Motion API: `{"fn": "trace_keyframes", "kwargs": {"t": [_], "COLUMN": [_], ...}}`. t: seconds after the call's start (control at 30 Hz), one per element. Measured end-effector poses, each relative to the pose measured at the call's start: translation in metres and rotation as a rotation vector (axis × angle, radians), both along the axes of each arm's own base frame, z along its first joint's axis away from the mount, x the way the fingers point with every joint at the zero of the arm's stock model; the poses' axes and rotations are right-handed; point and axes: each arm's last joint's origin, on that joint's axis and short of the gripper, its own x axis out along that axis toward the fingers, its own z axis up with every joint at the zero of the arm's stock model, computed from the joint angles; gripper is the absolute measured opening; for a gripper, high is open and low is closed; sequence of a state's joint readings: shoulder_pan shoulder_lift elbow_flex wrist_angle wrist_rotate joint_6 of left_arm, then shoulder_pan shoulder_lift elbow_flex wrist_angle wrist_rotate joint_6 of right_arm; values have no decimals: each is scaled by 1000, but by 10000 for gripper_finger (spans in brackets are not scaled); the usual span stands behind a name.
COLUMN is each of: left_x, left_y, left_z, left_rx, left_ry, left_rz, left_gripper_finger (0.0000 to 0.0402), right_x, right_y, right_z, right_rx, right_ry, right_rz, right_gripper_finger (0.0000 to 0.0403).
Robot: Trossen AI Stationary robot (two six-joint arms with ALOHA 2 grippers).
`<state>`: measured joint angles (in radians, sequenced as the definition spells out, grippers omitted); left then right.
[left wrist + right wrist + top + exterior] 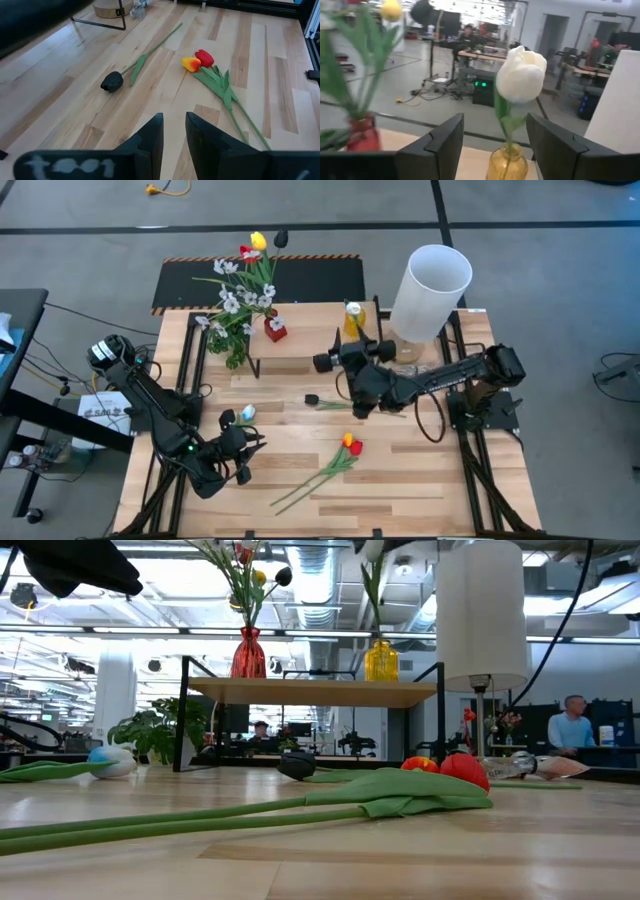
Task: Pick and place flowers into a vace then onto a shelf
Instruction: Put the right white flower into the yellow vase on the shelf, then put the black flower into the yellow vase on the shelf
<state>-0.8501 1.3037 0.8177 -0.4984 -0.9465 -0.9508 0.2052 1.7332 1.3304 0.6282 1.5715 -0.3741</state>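
Nearest: red and orange tulips (440, 768) lying flat, ahead of our left gripper (174, 131), fingers slightly parted | right gripper (495, 145) spread, empty, around white tulip (521, 75) in yellow vase (506, 164) on shelf (300, 330) | risk: withdrawing snags the stem, tipping the vase.

two dark arms, matte black fingers

both arms are black, built of jointed segments on black frame bases. the left arm (150, 405) shows a small green light near its wrist, and black cables trail from its base. the right arm (450, 375) carries a looping black cable. the right gripper (492, 145) has flat, angular black fingers (442, 145).
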Motion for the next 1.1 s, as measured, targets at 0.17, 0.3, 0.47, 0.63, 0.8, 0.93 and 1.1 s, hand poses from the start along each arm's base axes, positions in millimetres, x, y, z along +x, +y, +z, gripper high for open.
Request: {"fn": "trace_keyframes", "kwargs": {"t": [0.17, 0.3, 0.47, 0.63, 0.8, 0.93, 1.1], "left_x": [0, 0, 0, 0, 0, 0, 0], "left_y": [-1, -1, -1, -1, -1, -1, -1], "left_z": [0, -1, -1, -1, -1, -1, -1], "left_rx": [-17, -30, -30, -37, -37, -25, -7], "left_ry": [14, 28, 29, 26, 26, 30, 37], "left_rz": [-11, -23, -25, -21, -20, -27, -37], "left_gripper_finger": [71, 71, 71, 71, 71, 71, 71], "right_x": [-7, -18, -31, -43, -50, -48, -40], "right_y": [39, 75, 107, 127, 137, 146, 156], "right_z": [0, 0, 3, 7, 11, 1, -28], "right_rx": [-15, -51, -53, -35, 6, -11, 77], "right_ry": [56, 160, 143, 86, -16, -22, -4], "right_rz": [104, 205, 295, 358, 392, 477, 857], "right_gripper_finger": [204, 195, 175, 156, 138, 123, 100]}}
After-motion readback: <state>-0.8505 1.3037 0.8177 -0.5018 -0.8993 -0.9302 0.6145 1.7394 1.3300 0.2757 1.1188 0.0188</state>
